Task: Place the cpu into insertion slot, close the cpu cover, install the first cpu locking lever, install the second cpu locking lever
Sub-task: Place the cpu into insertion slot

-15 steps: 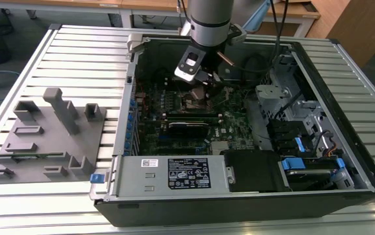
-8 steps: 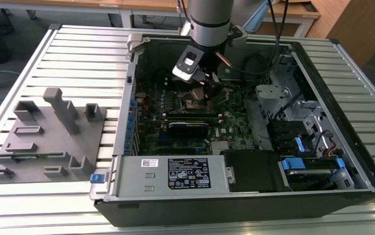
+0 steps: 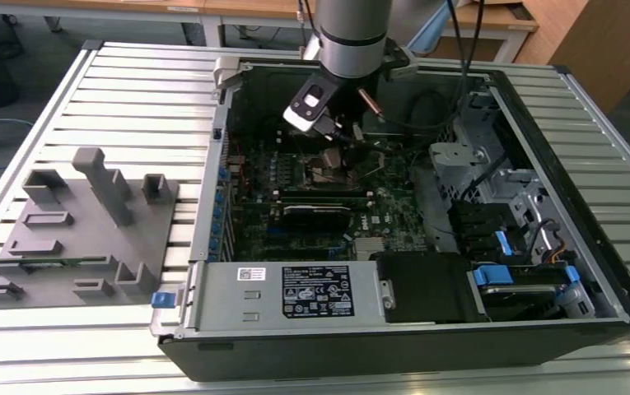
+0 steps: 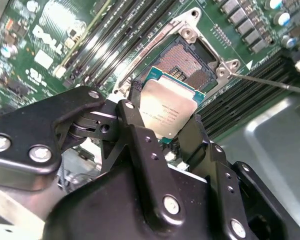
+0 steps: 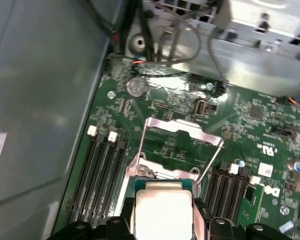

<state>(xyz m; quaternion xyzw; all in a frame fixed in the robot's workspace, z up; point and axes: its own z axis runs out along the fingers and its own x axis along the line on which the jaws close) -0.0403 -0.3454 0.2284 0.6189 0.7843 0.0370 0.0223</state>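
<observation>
Square cpu [image 4: 166, 114], pale metallic top, green edge, pinched between fingers [image 4: 135, 135]

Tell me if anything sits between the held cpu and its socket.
Nothing visible does. The cpu hangs close to the bare socket; the cover is swung open and both levers stand clear.

Exterior view high over the computer case [image 3: 403, 358]; both wrist views close on its socket [image 4: 186, 59] [image 5: 140, 172], seemingly opposed.

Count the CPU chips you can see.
1. The cpu is gripped in the end effector, just by the open socket; others could be hidden.
</observation>
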